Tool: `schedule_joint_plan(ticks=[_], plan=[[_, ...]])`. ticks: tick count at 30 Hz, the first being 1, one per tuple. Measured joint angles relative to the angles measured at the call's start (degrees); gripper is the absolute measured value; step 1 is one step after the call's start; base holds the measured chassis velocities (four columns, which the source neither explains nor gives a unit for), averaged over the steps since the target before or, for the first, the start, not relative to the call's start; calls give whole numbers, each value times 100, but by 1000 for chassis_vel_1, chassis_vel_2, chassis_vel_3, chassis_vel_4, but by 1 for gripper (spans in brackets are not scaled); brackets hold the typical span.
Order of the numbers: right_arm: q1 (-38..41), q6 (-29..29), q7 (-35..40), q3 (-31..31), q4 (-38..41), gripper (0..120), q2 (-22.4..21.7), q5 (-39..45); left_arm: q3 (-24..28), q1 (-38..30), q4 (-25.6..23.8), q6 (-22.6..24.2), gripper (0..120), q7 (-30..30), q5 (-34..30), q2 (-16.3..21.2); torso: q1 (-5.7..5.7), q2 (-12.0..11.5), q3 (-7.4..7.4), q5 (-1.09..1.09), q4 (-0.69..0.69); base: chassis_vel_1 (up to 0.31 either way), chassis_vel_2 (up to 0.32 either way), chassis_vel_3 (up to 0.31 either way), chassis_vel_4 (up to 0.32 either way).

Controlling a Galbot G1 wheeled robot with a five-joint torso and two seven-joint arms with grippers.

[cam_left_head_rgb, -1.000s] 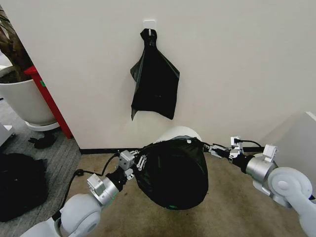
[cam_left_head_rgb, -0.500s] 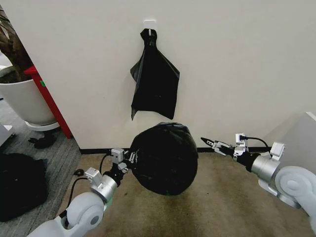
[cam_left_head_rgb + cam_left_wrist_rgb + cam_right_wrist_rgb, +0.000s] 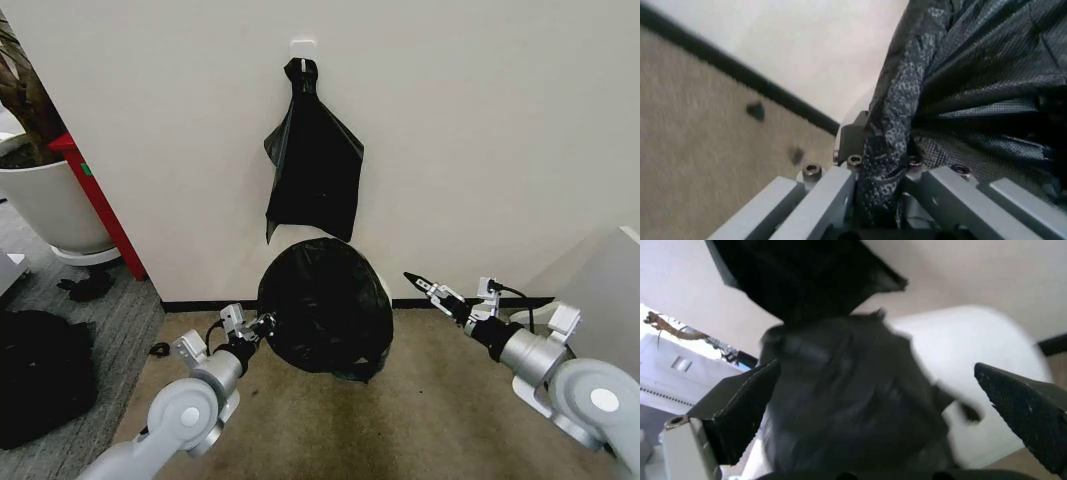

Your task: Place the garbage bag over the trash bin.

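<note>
The garbage bag (image 3: 325,305) is a glossy black bulge low against the wall, draped over the trash bin. My left gripper (image 3: 256,324) is shut on the bag's left edge. In the left wrist view the crinkled plastic (image 3: 933,85) is pinched between the fingers (image 3: 823,192). My right gripper (image 3: 424,284) hangs open to the right of the bag, a short gap away and touching nothing. In the right wrist view the white trash bin (image 3: 987,355) shows bare on one side, with the bag (image 3: 840,390) over the rest, between the spread fingers (image 3: 740,405).
A second black bag (image 3: 315,170) hangs from a wall hook above. At the left are a large white plant pot (image 3: 45,205), a leaning red panel (image 3: 100,205) and a dark heap (image 3: 40,375) on the grey carpet. A pale box (image 3: 605,290) stands at the right.
One second ago only the left gripper held the bag, the right already open beside it. The right gripper has drawn back to the right; the left gripper has carried the bag down and toward the wall.
</note>
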Motion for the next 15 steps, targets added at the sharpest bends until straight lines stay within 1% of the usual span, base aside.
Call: schedule_joint_plan(ticks=[1,4,6,8,9,11,15], plan=[[0,0,0,0,0,100,0,0,0,0,0,0,0,0,0,0,0,0,0,0,0,0,0,0,0],[-218,-65,73,16,255,100,178,-132,-13,-58,34,31,0,-146,-532,-38,0,0,0,1,0,0,0,0,0],[-419,-85,-32,30,382,100,292,-432,-17,-136,74,31,0,-360,-883,-93,0,0,0,0,-1,0,0,0,0],[-645,-80,-328,20,410,100,408,-1004,-13,-244,96,3,0,-675,-1148,-165,0,0,0,0,-1,0,0,0,0],[-645,-80,-328,20,410,100,408,-1004,-13,-244,96,3,0,-675,-1148,-165,0,0,0,0,-1,0,0,0,0],[-922,-49,-747,14,349,100,522,-1554,1,-347,105,-37,0,-935,-1338,-208,0,0,0,1,0,0,0,0,0],[-1425,-3,-1133,-27,270,100,710,-2084,3,-515,107,-76,0,-1260,-1675,-233,0,0,-1,1,-2,0,0,0,0]])
